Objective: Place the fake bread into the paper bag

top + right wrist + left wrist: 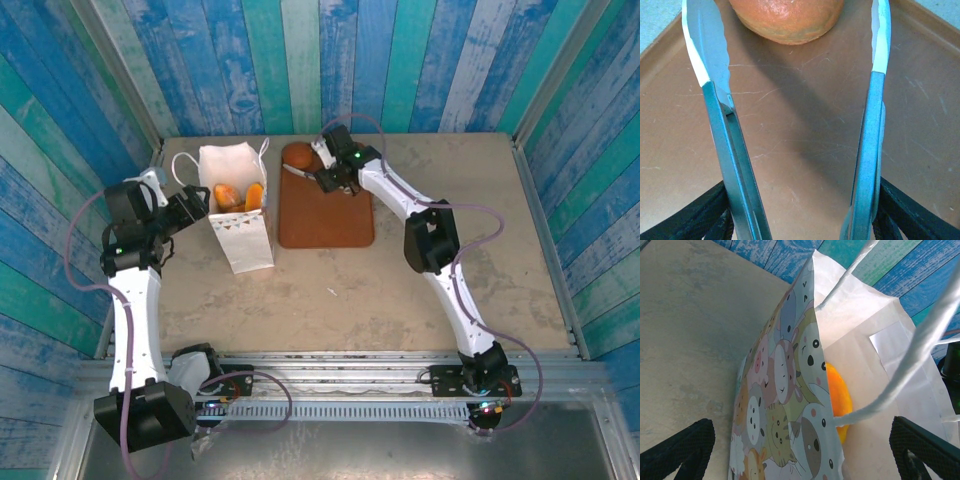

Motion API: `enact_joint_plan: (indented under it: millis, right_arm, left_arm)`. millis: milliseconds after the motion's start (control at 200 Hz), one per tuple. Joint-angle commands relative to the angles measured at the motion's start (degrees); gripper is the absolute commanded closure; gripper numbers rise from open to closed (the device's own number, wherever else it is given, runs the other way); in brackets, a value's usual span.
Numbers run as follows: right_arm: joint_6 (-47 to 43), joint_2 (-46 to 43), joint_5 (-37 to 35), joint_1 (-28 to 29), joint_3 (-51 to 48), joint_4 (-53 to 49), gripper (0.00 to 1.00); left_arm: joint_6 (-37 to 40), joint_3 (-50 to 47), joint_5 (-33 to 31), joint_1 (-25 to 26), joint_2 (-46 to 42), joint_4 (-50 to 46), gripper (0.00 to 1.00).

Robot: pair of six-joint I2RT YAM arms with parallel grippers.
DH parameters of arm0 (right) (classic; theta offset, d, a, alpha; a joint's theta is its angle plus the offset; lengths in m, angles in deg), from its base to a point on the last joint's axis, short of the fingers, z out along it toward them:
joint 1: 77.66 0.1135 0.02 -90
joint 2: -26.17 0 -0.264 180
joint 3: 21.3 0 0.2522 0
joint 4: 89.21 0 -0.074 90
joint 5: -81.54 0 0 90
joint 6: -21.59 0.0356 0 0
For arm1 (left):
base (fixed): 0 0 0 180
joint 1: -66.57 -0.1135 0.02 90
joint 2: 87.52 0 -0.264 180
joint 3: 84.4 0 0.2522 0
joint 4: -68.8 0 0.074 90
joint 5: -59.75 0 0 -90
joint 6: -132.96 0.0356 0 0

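Two slim arms — left arm [135, 310] and right arm [455, 295] — wear white shells between black joint housings, each with a green light [355, 156]. Mauve cables [75, 240] loop alongside. The left end effector [802, 447] has matte black, textured fingers [682, 450].

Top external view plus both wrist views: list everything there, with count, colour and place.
paper bag: one, white with colourful print, standing left of the board
bread in the bag: at least two showing, golden-orange, inside the open top
bread on the board: one, orange-brown, far left corner
board: one, brown, far middle of the table
tongs: one pair, grey-blue with white tips, arms apart, pointing at the bread on the board
table: one, beige
walls: blue-green planks, around the table
left claw: open, at the bag's left side
right claw: over the board, gripping the tongs
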Motion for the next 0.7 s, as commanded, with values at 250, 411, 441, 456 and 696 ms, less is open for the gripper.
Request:
enact_joint_plan:
  millis: [250,411,441,456,696]
  right_arm:
    - [-0.5,3.6,-0.5,0.8,4.1,0.8,0.35]
    - [-0.4,5.6,-0.4,0.9,6.4,0.9,0.35]
    - [-0.4,5.9,-0.5,0.9,6.8,0.9,0.35]
    - [-0.4,6.0,-0.6,0.9,7.0,0.9,0.35]
    - [0.0,5.5,-2.5,1.1,6.4,1.9,0.45]
  left_arm:
    - [1.7,1.6,-1.6,-0.3,-0.2,-0.9,0.06]
    - [2.2,1.9,-2.2,-0.3,-0.6,-1.3,0.06]
    - [2.2,1.9,-2.3,-0.3,-0.7,-1.5,0.06]
    - [2.2,1.9,-2.4,-0.3,-0.7,-1.6,0.06]
    - [2.8,2.4,-3.0,-0.3,-0.6,-2.3,0.06]
